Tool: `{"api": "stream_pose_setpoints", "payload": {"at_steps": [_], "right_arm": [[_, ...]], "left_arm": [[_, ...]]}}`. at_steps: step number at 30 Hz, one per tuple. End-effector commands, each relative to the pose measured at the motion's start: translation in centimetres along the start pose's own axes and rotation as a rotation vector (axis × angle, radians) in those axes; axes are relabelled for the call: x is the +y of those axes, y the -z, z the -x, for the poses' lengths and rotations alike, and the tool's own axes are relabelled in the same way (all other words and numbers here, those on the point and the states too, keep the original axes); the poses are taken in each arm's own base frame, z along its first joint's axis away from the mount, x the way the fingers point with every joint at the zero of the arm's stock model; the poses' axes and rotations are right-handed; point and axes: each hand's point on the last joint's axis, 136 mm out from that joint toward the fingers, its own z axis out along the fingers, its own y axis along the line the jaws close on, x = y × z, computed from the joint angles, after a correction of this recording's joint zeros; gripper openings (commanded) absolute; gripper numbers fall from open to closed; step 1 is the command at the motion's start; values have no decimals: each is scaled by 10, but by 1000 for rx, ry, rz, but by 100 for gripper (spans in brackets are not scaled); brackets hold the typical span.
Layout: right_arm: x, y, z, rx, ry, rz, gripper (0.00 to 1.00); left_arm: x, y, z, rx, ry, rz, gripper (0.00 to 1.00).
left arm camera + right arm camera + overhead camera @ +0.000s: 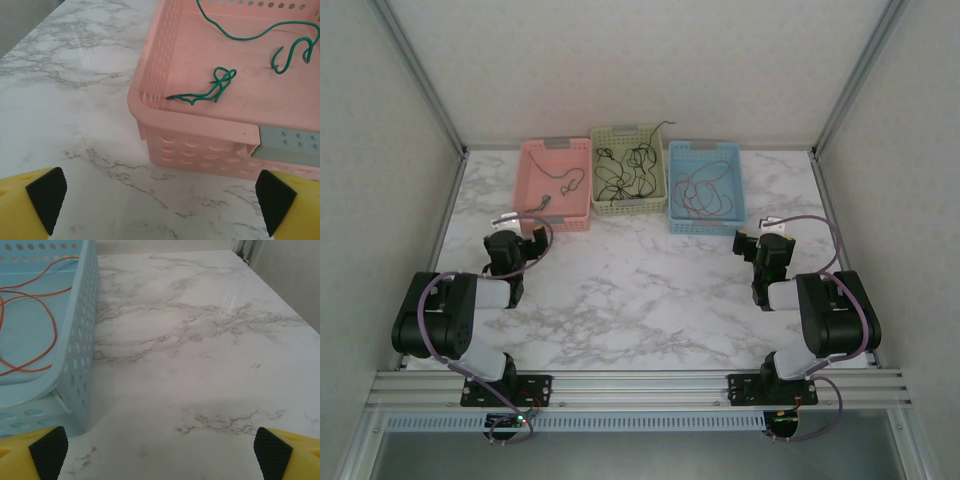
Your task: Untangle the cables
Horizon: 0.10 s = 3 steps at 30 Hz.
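Nothing was grasped at this moment. Left hand [159,200] was spread wide, its pads [46,197] at the bottom corners of the wrist view with bare table [75,100] between them; right hand [160,450] was likewise spread and empty, low in its frame, the blue basket [82,330] at the left.

Cables: the main tangle [626,172] lay in the pale yellow basket [630,210], upper centre of the overhead view; dark strands looped over one another; a stray end [665,125] poked over the far rim. A green wire [216,87] lay in the pink basket [150,100], twisted on itself near the front wall; an orange wire [53,330] lay in loose loops in the blue basket.

We judged the step in hand to be a first reach into the tangle; sorting looked partly done, with two colours lying apart from the heap.

To do it well:
- take a free end rather than a mid-loop;
- press the pads fully together, since strands this thin would likely slip;
- draw up slowly, following the strand's own run;
- let the other hand pin the heap or the basket rim, as so light a basket might lift too;
- pause if any loop tightened.
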Motion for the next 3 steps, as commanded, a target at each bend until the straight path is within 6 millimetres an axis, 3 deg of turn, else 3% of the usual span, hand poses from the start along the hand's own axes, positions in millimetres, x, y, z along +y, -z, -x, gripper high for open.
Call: {"api": "stream_pose_setpoints", "payload": {"at_steps": [1,3], "right_arm": [[2,-2,11,-23,-18,18,99],[3,-1,10,-25,-14,21,99]], "left_arm": [[-1,-1,12,-31,21,-10,100],[-1,-1,12,-32,21,-10,100]]}}
